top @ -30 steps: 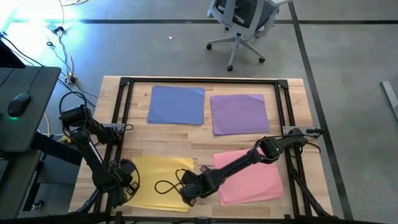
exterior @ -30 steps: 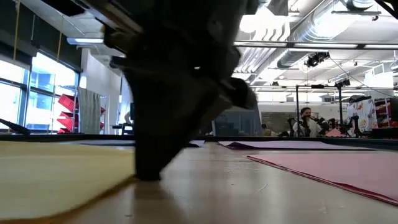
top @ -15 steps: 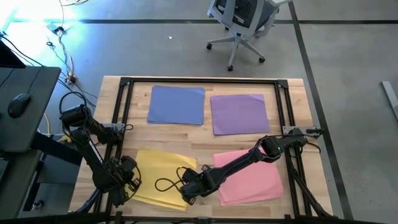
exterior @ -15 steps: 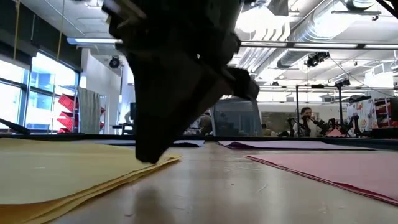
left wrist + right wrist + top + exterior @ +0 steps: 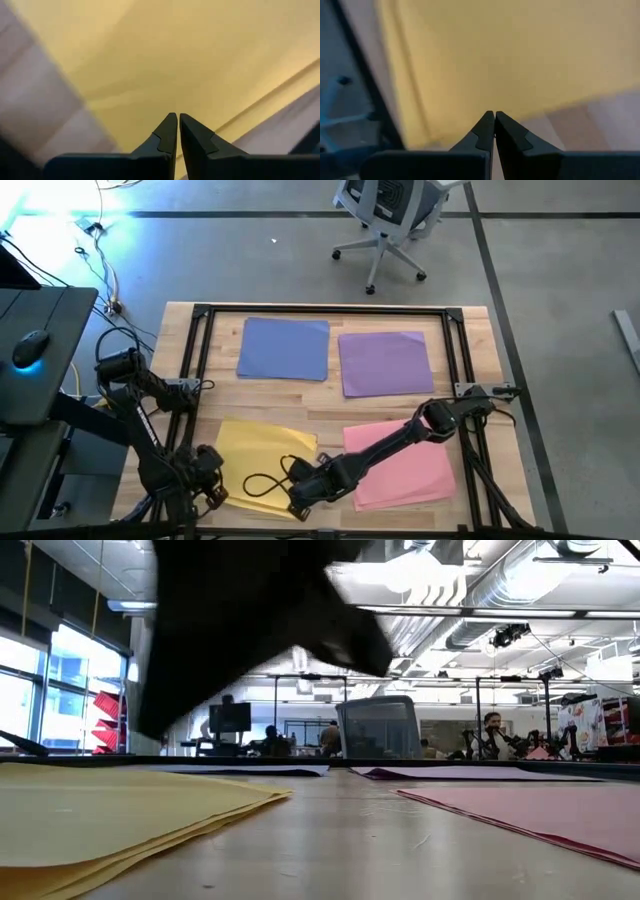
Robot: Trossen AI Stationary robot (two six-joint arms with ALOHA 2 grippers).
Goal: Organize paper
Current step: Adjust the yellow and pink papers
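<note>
A stack of yellow paper lies at the table's near left, slightly askew, with its layered edge flat on the wood. Pink paper lies near right, blue paper far left and purple paper far right. My left gripper is shut and hangs over the yellow stack's near left corner. My right gripper is shut over the stack's near right corner. In the low view it hangs clear above the paper.
A black frame runs around the work area on the wooden table. A black cable loop hangs over the yellow stack. An office chair stands beyond the far edge, and a desk with a mouse is at the left.
My right gripper has risen from the yellow stack's right edge and now hangs clear of it. My left gripper has moved up and toward the near edge. The yellow stack has shifted a little toward the right and now lies flat and slightly turned.
</note>
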